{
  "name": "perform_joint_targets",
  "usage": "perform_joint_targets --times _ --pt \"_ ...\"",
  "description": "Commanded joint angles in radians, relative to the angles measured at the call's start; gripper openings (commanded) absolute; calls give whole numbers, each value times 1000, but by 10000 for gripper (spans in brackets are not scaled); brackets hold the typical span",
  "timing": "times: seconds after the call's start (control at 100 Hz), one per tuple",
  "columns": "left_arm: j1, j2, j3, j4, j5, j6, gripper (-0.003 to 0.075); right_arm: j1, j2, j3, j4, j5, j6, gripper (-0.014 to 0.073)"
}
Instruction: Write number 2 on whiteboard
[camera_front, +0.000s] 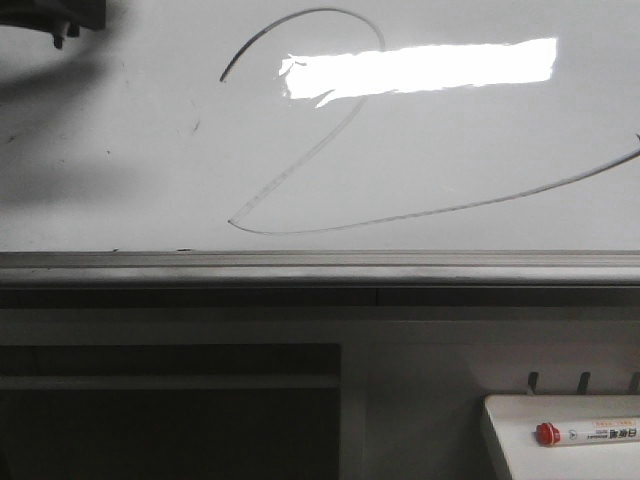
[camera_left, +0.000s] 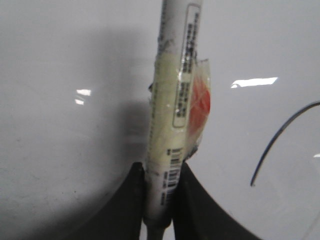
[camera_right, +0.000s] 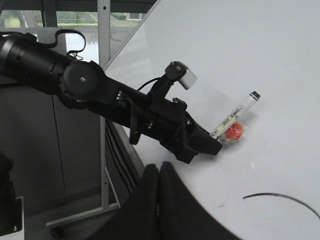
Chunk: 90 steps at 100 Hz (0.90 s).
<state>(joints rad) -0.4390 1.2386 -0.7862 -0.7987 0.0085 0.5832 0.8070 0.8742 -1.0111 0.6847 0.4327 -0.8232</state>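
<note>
The whiteboard (camera_front: 120, 150) fills the upper part of the front view, glossy white with a bright rectangular light reflection (camera_front: 420, 68) and a grey metal rail (camera_front: 300, 268) along its lower edge. The number 2 (camera_front: 300, 170) is drawn on it as a thin dark line: a curved top, a diagonal stroke down to the left, and a long base sweeping to the right edge of the view.

The left end effector (camera_left: 159, 200) is clamped on a white marker (camera_left: 175, 100), which has tape and an orange-red patch wrapped around its barrel; it sits at the far left of the board, its tip off the drawn line. The right end effector (camera_right: 159, 200) has its fingers pressed together, holding nothing.

Low on the right, a small white tray (camera_front: 520, 450) carries a red-capped marker (camera_front: 588, 433).
</note>
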Motion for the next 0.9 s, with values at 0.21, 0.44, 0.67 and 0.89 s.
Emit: perform_joint_targets --times 0.21,0.44,0.67,0.89 --pt "-11 79 -34 -10 -204 -10 -20 -6 -10 6 18 -51 14 -60" --pt "-11 83 -34 -10 -202 -10 165 -6 -10 6 18 -51 14 -60" --pt "-11 83 -34 -12 -200 -10 421 -6 -10 6 18 -51 14 -60" --pt "-11 61 -34 -12 -185 -10 432 -6 -10 6 18 -51 14 -60"
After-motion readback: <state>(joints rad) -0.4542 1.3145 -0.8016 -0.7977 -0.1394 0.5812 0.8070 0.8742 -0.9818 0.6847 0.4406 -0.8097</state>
